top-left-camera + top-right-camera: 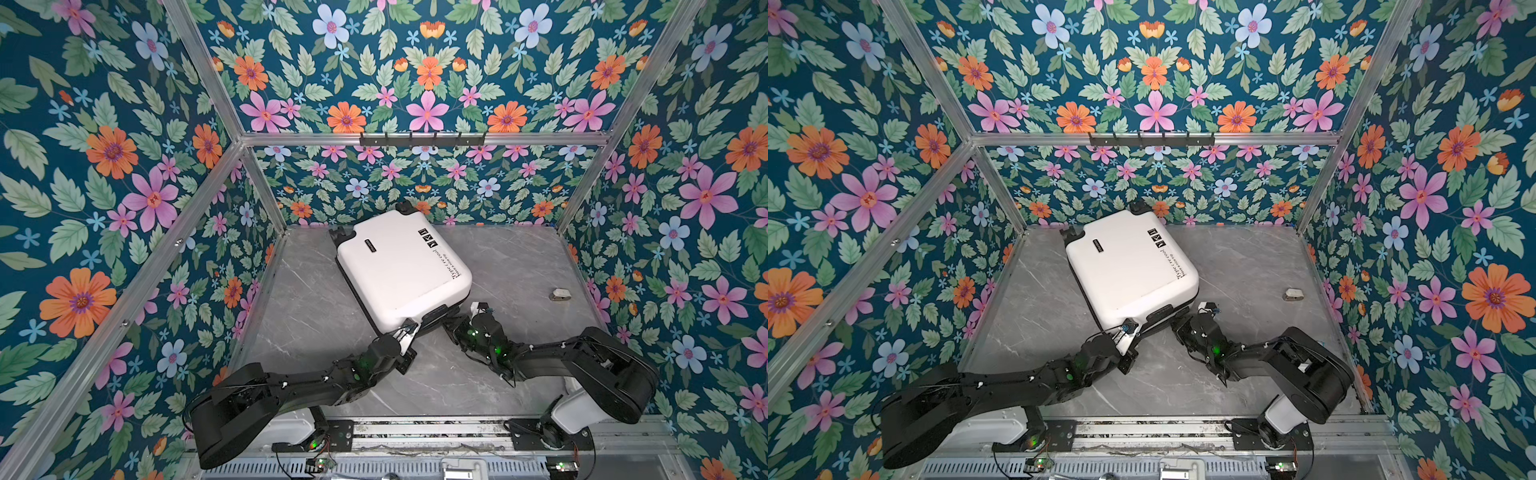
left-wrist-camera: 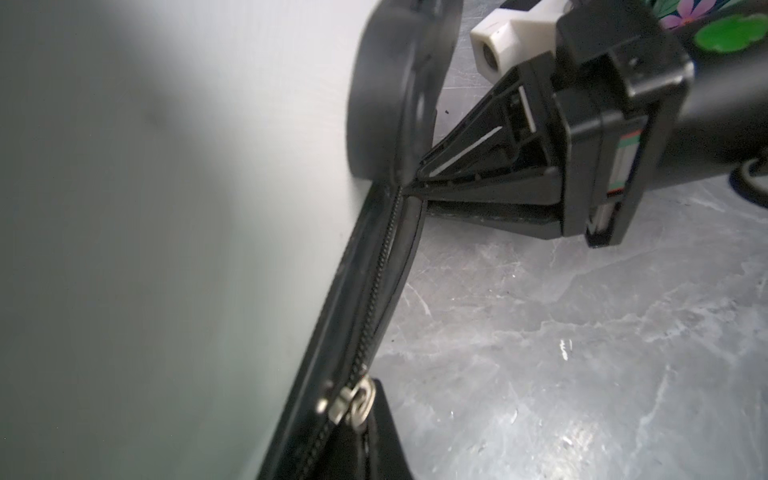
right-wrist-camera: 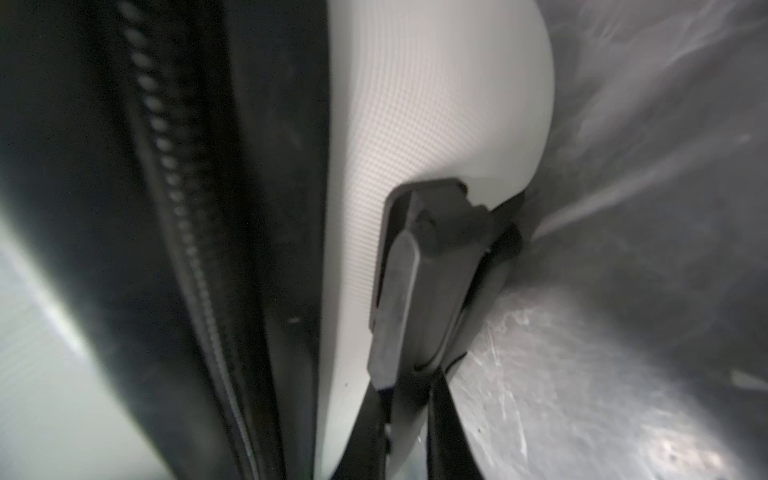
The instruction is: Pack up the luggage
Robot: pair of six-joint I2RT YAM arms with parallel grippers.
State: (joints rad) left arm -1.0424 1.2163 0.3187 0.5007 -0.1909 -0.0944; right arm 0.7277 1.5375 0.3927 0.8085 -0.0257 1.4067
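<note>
— So, where did the luggage [image 1: 401, 270] sit?

— Flat on the grey marble bench [image 1: 307, 316], closed, printed face up, lying askew toward the back and middle. Its black wheels [image 1: 405, 206] pointed at the back wall, and its handle [image 1: 435, 312] faced the arms.

— And the arms?

— Both were down at that near edge. In the left wrist view, the left gripper [image 2: 371, 399] had its jaws pressed together on the zipper pull [image 2: 351, 402], right against the white shell. The zipper [image 2: 376, 286] ran from there along the seam past the right gripper [image 2: 415, 189], whose tips met at a black fitting on the lower white shell.

— Were the right jaws holding anything?

— They stood all but together. The right wrist view was blurred and very close, so I could not tell whether they nipped the fitting or only leaned on it.

— Anything else on the bench?

— One small pale object [image 1: 560, 295], lying well apart from the luggage toward the right wall. Floral panels [image 1: 124, 174] in an aluminium frame closed the bench in on three sides. A black hook rail [image 1: 422, 140] was fixed across the back wall.
</note>
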